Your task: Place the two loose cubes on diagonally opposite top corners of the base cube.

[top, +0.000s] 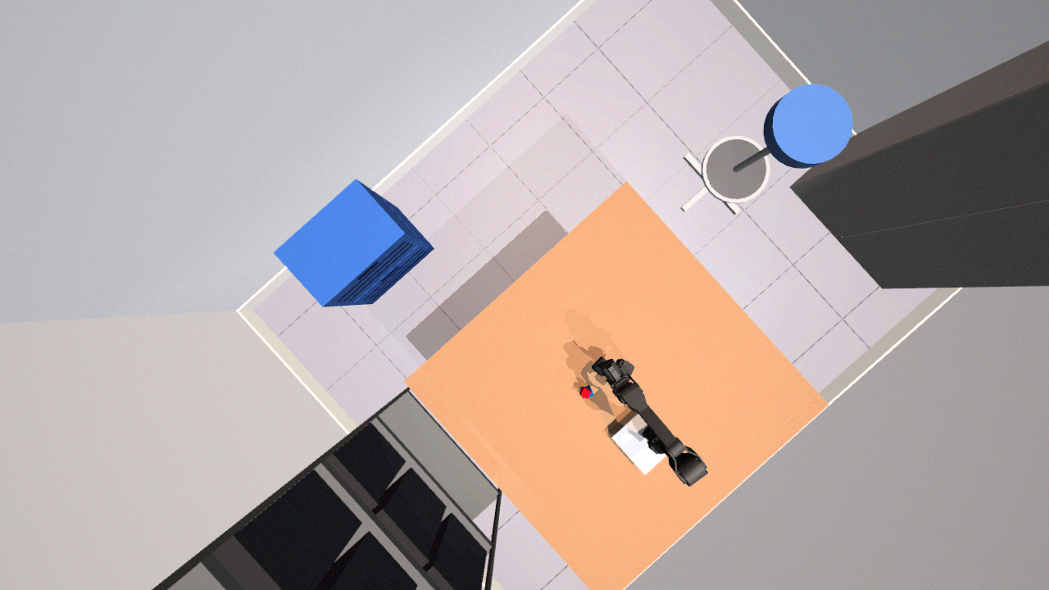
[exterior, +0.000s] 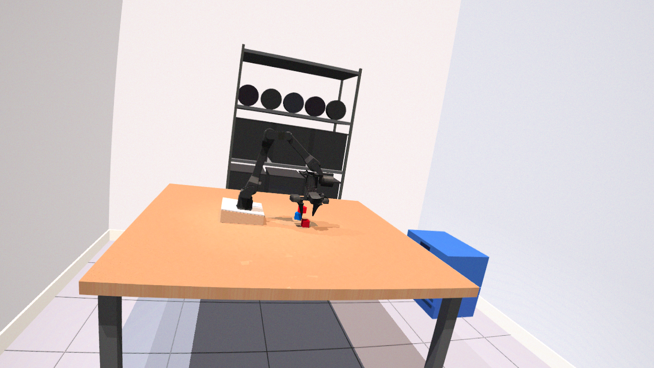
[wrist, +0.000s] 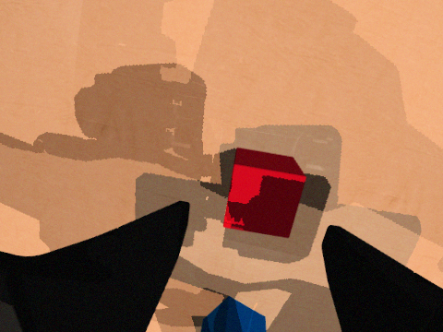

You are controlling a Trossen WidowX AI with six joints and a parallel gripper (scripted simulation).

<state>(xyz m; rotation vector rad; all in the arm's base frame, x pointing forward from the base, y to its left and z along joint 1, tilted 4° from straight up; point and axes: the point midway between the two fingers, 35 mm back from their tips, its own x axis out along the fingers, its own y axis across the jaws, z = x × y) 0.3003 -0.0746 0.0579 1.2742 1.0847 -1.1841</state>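
Note:
The blue base cube (wrist: pixel 242 331) (exterior: pixel 297 215) stands on the orange table (exterior: pixel 228 256) (top: pixel 660 293). One red cube (exterior: pixel 303 209) (top: pixel 585 392) sits on top of it, capping one corner. The other red cube (wrist: pixel 265 199) (exterior: pixel 305 223) lies alone on the table beside the base cube. My gripper (wrist: pixel 257 224) (exterior: pixel 309 209) (top: pixel 597 365) is open and empty. It hangs above the lone red cube, which shows between and below the fingertips in the wrist view. In the overhead view the arm hides this cube.
The arm's white mounting block (exterior: pixel 242 215) (top: pixel 634 449) stands on the table beside the cubes. Off the table are a blue cabinet (exterior: pixel 450 256) (top: pixel 351 246), a dark shelf rack (exterior: pixel 292 128) and a blue-topped stool (top: pixel 806 124).

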